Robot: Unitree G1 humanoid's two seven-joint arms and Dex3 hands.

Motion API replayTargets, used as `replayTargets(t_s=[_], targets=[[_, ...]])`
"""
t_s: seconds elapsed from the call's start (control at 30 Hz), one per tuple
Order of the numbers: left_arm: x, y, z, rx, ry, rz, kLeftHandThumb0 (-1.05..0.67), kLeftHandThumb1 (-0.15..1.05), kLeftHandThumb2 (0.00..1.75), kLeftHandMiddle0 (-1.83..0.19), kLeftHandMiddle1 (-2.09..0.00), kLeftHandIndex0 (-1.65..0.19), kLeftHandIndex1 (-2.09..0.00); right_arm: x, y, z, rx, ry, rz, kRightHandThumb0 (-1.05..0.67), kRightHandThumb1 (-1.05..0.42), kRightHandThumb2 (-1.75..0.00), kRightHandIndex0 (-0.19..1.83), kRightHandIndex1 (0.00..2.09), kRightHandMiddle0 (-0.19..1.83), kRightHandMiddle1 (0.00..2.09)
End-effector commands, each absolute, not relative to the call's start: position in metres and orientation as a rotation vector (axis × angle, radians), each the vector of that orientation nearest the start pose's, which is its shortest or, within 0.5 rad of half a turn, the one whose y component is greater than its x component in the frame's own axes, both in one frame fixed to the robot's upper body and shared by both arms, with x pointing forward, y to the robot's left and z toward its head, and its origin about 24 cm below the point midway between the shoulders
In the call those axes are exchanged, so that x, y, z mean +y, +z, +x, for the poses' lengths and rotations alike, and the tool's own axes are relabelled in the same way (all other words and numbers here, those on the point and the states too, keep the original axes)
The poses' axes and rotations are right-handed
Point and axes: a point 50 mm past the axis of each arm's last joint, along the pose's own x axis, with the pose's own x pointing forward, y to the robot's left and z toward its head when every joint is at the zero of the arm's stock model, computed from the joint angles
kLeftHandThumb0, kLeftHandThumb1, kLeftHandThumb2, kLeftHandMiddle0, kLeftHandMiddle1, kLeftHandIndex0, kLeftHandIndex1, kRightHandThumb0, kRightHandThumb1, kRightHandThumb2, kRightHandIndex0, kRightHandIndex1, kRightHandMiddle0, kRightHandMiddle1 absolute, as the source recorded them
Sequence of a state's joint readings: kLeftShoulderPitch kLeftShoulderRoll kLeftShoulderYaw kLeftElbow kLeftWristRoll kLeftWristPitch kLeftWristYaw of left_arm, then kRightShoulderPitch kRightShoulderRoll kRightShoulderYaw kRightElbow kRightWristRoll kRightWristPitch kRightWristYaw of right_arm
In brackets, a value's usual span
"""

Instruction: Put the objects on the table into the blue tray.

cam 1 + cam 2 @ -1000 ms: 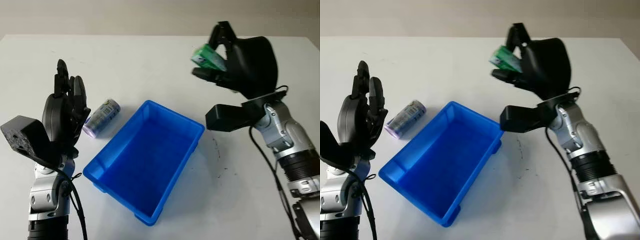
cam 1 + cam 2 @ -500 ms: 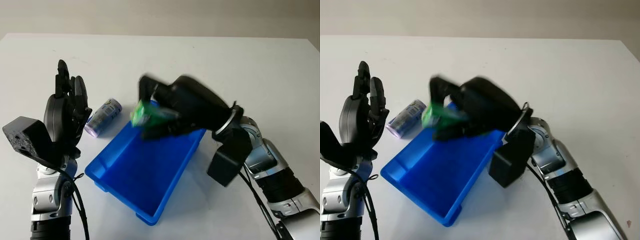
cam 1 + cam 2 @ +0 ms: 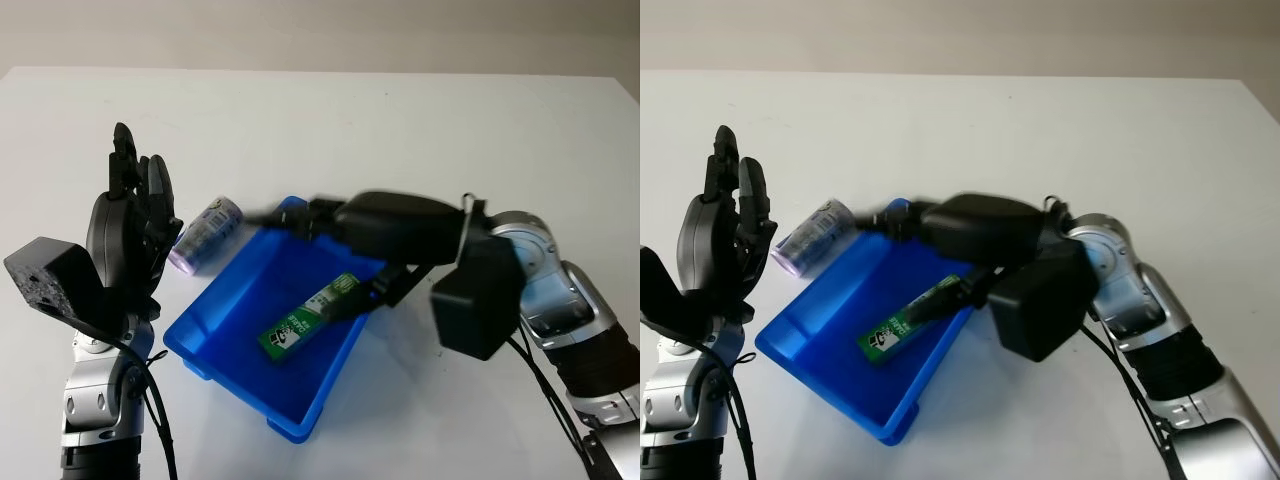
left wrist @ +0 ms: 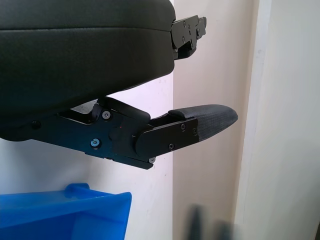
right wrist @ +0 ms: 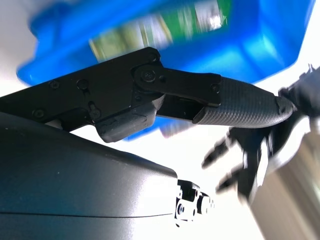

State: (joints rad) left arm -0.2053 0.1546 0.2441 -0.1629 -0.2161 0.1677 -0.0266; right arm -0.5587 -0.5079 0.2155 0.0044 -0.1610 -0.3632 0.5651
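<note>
Over the tray: my right hand [image 3: 350, 225] has swung down from up high and now sits low across the far end of the blue tray [image 3: 215, 325].
Green pack: a second ago I was carrying it, now the green pack [image 3: 312, 314] lies slanted inside the tray, out of my grip.
Right fingers: open, holding nothing (looks like a clean release).
Left hand: my left hand [image 3: 130, 235] is parked upright left of the tray, open too.
What's left: the purple can [image 3: 205, 235] is on the surface just beside the tray's left rim, so I'd say one down, one to go.
</note>
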Motion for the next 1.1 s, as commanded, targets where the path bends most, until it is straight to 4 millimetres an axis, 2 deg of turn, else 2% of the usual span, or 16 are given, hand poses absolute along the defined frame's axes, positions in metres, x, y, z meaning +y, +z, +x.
replayTargets(t_s=[0.0,0.1,0.17,0.37,0.53,0.6,0.63,0.73,0.83,0.93,1.07], targets=[[0.218,0.131,0.280,-0.243,0.127,-0.057,-0.69,1.05,0.63,0.18,-0.05,0.19,0.00,-0.131,0.197,0.300,-0.702,0.645,-0.771,-0.86,-1.05,-0.70,-0.19,0.00,-0.19,0.00],[0.222,0.136,0.279,-0.246,0.133,-0.041,-0.69,1.05,0.61,0.17,-0.06,0.19,0.00,-0.152,0.201,0.303,-0.704,0.380,-0.616,-0.48,-1.05,-0.51,-0.18,0.01,-0.18,0.01],[0.228,0.144,0.279,-0.257,0.137,0.015,-0.68,1.05,0.60,0.16,-0.06,0.18,-0.01,-0.175,0.200,0.305,-0.656,0.209,-0.524,-0.40,-1.05,-0.43,-0.15,0.03,-0.15,0.03],[0.243,0.162,0.281,-0.228,0.153,0.157,-0.62,1.05,0.53,0.12,-0.07,0.15,-0.03,-0.211,0.184,0.299,-0.505,0.028,-0.496,-0.56,-1.05,-0.30,-0.11,0.06,-0.08,0.07],[0.252,0.191,0.288,-0.161,0.143,0.489,-0.59,1.05,0.51,0.05,-0.08,0.08,-0.07,-0.226,0.169,0.291,-0.437,-0.026,-0.559,-0.67,-1.05,-0.33,-0.10,0.06,-0.08,0.06],[0.256,0.201,0.295,-0.135,0.108,0.621,-0.59,1.05,0.49,0.05,-0.07,0.08,-0.07,-0.229,0.167,0.290,-0.423,-0.045,-0.581,-0.70,-1.05,-0.35,-0.08,0.07,-0.07,0.06],[0.258,0.205,0.299,-0.108,0.096,0.687,-0.60,1.05,0.44,-0.06,-0.11,-0.03,-0.12,-0.231,0.167,0.290,-0.419,-0.051,-0.585,-0.70,-1.05,-0.35,-0.08,0.07,-0.07,0.06],[0.261,0.212,0.312,0.013,0.092,0.807,-0.70,1.05,0.34,-0.12,-0.08,-0.11,-0.13,-0.233,0.165,0.290,-0.407,-0.063,-0.586,-0.70,-1.05,-0.35,-0.07,0.07,-0.06,0.06],[0.262,0.218,0.325,0.122,0.071,0.844,-0.75,1.05,0.20,-0.06,-0.05,-0.06,-0.07,-0.232,0.164,0.291,-0.378,-0.069,-0.567,-0.70,-1.05,-0.35,-0.07,0.06,-0.06,0.06],[0.261,0.222,0.341,0.196,0.032,0.972,-0.78,1.04,0.11,-0.04,-0.05,-0.04,-0.06,-0.232,0.161,0.292,-0.361,-0.068,-0.563,-0.70,-1.05,-0.34,-0.08,0.06,-0.06,0.06],[0.260,0.223,0.361,0.301,-0.016,1.199,-0.86,1.05,0.12,-0.12,-0.08,-0.05,-0.06,-0.232,0.159,0.292,-0.349,-0.067,-0.563,-0.69,-1.05,-0.34,-0.09,0.05,-0.07,0.06]])
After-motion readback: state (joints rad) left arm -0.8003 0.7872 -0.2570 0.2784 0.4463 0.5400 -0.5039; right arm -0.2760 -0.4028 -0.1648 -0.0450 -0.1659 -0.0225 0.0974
